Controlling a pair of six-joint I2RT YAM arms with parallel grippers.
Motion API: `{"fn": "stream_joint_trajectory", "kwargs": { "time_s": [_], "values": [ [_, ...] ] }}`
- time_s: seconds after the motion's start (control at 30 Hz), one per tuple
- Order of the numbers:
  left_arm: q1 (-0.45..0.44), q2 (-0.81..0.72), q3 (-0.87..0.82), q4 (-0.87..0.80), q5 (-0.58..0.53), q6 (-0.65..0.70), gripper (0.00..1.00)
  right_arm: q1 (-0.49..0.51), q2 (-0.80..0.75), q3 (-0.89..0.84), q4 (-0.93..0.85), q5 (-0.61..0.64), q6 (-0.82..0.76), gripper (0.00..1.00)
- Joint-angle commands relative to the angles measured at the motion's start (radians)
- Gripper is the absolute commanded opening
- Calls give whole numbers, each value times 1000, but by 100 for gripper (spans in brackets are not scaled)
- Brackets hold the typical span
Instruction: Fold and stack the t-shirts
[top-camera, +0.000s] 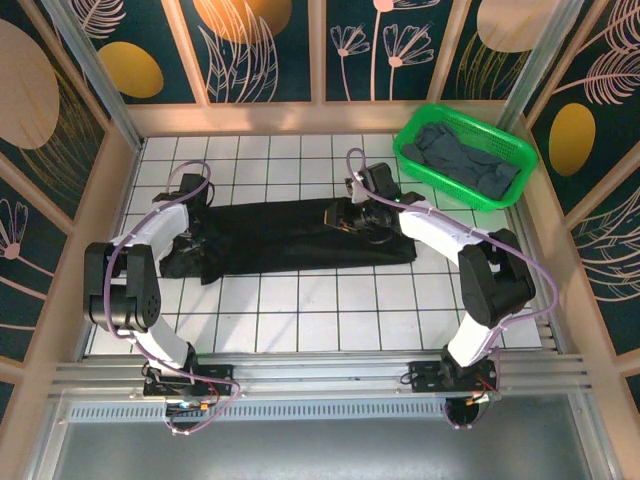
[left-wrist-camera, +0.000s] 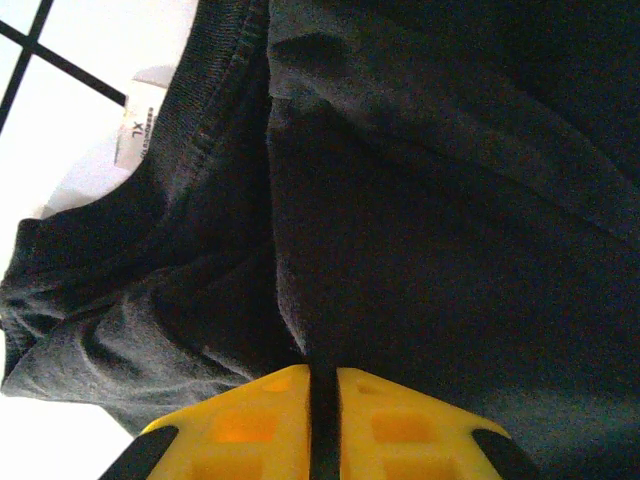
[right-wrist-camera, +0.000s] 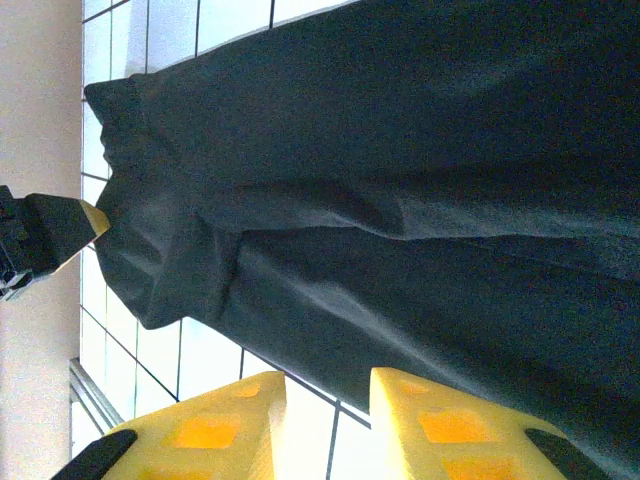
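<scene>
We are judging it half done: the black t-shirt (top-camera: 290, 238) is lying on the surface (top-camera: 300, 310) as a long strip, not yet folded crosswise. The grey t-shirt (top-camera: 465, 160) is waiting in the green basket (top-camera: 412, 158). The right pincer (right-wrist-camera: 328, 388) is hovering spread and empty. The left pincer (left-wrist-camera: 322, 385) is sitting nearly together; we cannot tell if it is pinching.

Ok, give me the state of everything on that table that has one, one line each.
black t-shirt, folded into a long strip, lying flat
green basket, upright, in the far right corner
grey t-shirt, crumpled inside the green basket, not folded
left gripper, jaws nearly together over the black t-shirt near its collar; grip unclear
right gripper, open, empty, at the black t-shirt's edge
</scene>
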Motion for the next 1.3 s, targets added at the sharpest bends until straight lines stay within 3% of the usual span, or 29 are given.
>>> {"fn": "stream_joint_trajectory", "kwargs": {
  "time_s": [0.0,0.4,0.5,0.6,1.0,1.27],
  "values": [
    [7,17,6,10,29,40,14,-2,-2,35,-12,3,-2,29],
    [7,-29,23,-21,55,32,15,-1,-4,17,-2,2,3,29],
    [7,-38,24,-24,49,32,10,-2,2,23,-3,0,3,29],
    [8,-39,34,-35,24,36,0,-2,3,26,-3,0,3,29],
    [11,24,143,-82,-114,104,0,-2,-7,14,-9,6,1,28],
    [48,136,188,-19,-158,140,0,-8,-14,5,-12,11,0,28]
  ]
}}
